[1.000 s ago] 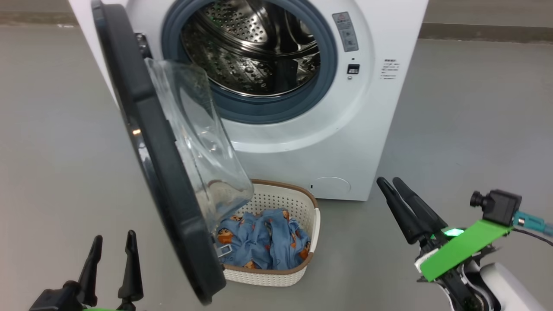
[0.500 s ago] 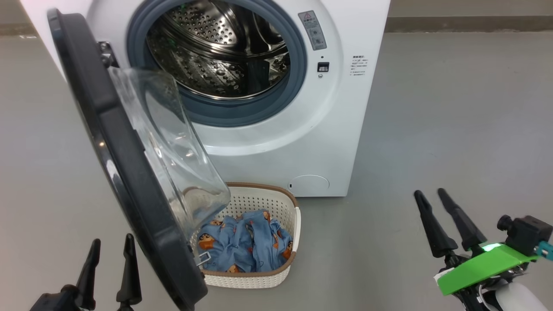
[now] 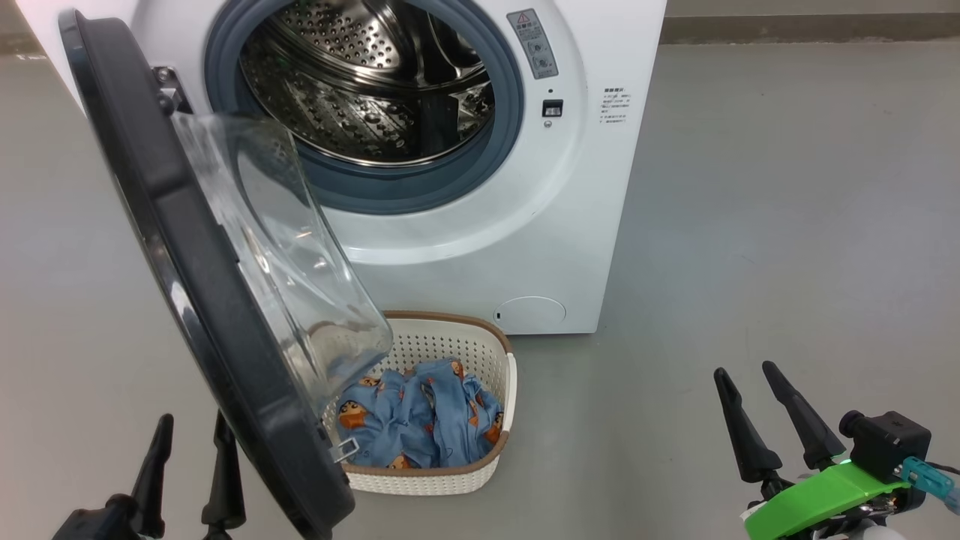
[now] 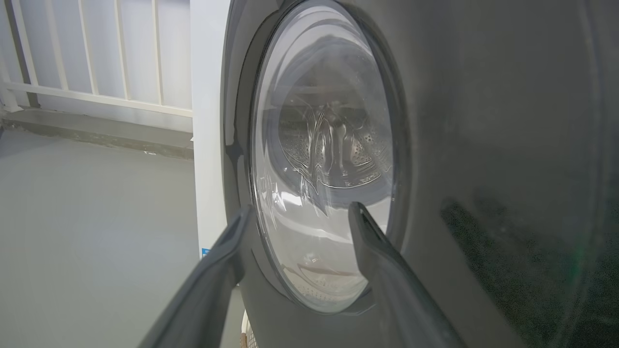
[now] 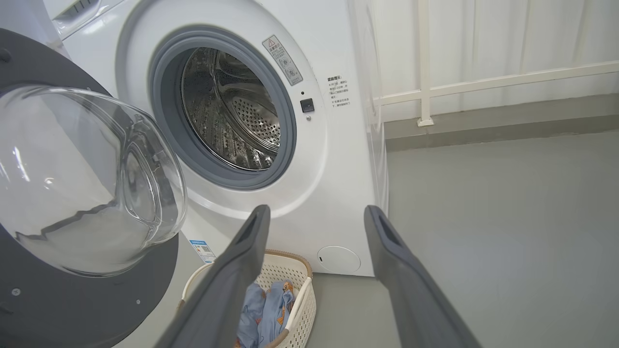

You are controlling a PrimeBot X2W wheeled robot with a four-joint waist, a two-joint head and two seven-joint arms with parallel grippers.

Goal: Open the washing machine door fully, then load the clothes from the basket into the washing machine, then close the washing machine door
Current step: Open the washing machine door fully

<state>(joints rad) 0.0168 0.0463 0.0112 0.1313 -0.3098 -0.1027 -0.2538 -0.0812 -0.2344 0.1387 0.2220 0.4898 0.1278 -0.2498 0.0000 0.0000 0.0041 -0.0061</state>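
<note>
The white washing machine (image 3: 570, 210) (image 5: 338, 159) stands ahead with its steel drum (image 3: 360, 82) bare. Its door (image 3: 187, 247) (image 5: 29, 299), black-rimmed with a clear glass bowl (image 3: 292, 262), swings out to the left, partly open, over the basket. The cream basket (image 3: 465, 345) (image 5: 300, 299) sits on the floor before the machine and holds the light blue clothes (image 3: 420, 420) (image 5: 261, 309). My left gripper (image 3: 191, 427) is open at the lower left, just outside the door's face (image 4: 483, 145). Off to the lower right my right gripper (image 3: 742, 371) (image 5: 314, 212) is open and holds nothing.
Grey floor (image 3: 787, 225) spreads wide to the right of the machine. A low kerb with a white railing (image 5: 483, 82) runs behind it. The door's lower edge hangs over the basket's left side.
The head camera has shifted, so the whole scene sits further left. My right gripper has dropped back toward the lower right. The left gripper, door and clothes look unchanged.
</note>
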